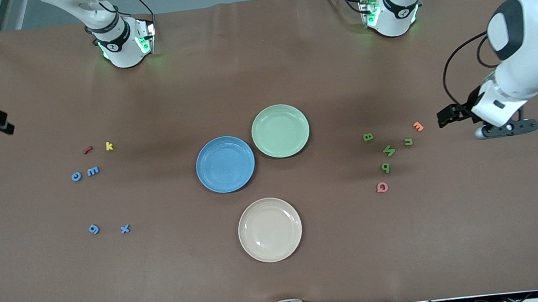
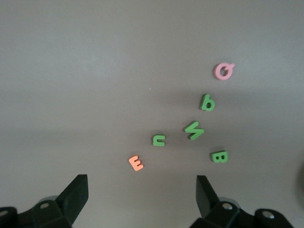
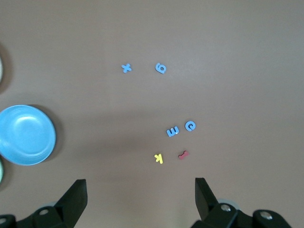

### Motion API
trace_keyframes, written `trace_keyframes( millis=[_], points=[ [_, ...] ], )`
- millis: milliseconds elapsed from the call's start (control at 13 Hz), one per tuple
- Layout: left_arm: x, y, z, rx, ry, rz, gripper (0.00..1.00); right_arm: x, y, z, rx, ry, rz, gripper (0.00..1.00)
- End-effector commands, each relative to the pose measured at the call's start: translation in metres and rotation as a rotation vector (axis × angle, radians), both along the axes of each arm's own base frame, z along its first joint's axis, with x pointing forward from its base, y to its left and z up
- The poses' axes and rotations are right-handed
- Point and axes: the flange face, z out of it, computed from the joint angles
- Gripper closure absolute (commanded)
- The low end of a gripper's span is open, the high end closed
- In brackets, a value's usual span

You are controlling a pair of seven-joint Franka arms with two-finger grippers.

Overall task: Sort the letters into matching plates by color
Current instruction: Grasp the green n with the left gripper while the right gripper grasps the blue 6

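Observation:
The blue plate (image 1: pixel 225 164) and the light green plate (image 1: pixel 280 131) sit side by side mid-table, both empty. Several green letters (image 1: pixel 388 150) lie toward the left arm's end and show in the left wrist view (image 2: pixel 194 129). Several blue letters (image 1: pixel 93 171) lie toward the right arm's end and show in the right wrist view (image 3: pixel 172 131). My left gripper (image 1: pixel 507 128) is open and empty, in the air beside the green letters (image 2: pixel 141 190). My right gripper (image 3: pixel 140 187) is open and empty, high over the table by the blue letters.
A cream-beige plate (image 1: pixel 270 229) sits nearer the front camera than the blue plate. An orange letter (image 1: pixel 417 127) and a pink one (image 1: pixel 382 187) lie among the green letters. A red letter (image 1: pixel 88 150) and a yellow k (image 1: pixel 109 146) lie by the blue ones.

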Motion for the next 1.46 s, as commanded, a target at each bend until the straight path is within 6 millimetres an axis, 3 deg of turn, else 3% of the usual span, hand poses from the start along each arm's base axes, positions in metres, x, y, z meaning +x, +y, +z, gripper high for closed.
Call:
trace_keyframes(
  millis=[0,231,308,386,463,848,1079,1388],
  points=[
    [-0.007,-0.011,-0.044,0.009,-0.010,-0.005,0.00,0.043,-0.018,-0.061,0.004,0.038,-0.005,0.00],
    [-0.010,-0.028,-0.095,0.025,-0.021,-0.007,0.00,0.073,-0.011,-0.131,0.005,0.057,0.002,0.00],
    [-0.008,-0.036,-0.115,0.045,-0.006,-0.019,0.00,0.084,-0.009,-0.156,0.003,0.048,0.004,0.09],
    [-0.006,-0.037,-0.130,0.068,-0.013,-0.011,0.00,0.093,-0.006,-0.178,0.002,0.044,0.009,0.24],
    [-0.005,-0.039,-0.142,0.085,-0.015,-0.017,0.00,0.101,-0.005,-0.200,0.001,0.033,0.008,0.29],
    [-0.011,-0.034,-0.174,0.089,0.019,-0.009,0.05,0.132,-0.020,-0.318,-0.016,-0.042,0.009,0.35],
    [-0.018,-0.030,-0.190,0.087,0.040,-0.005,0.14,0.138,-0.022,-0.356,-0.024,-0.072,0.012,0.35],
    [-0.023,-0.032,-0.206,0.079,0.036,-0.010,0.19,0.137,-0.023,-0.383,-0.031,-0.069,0.018,0.34]
  ],
)
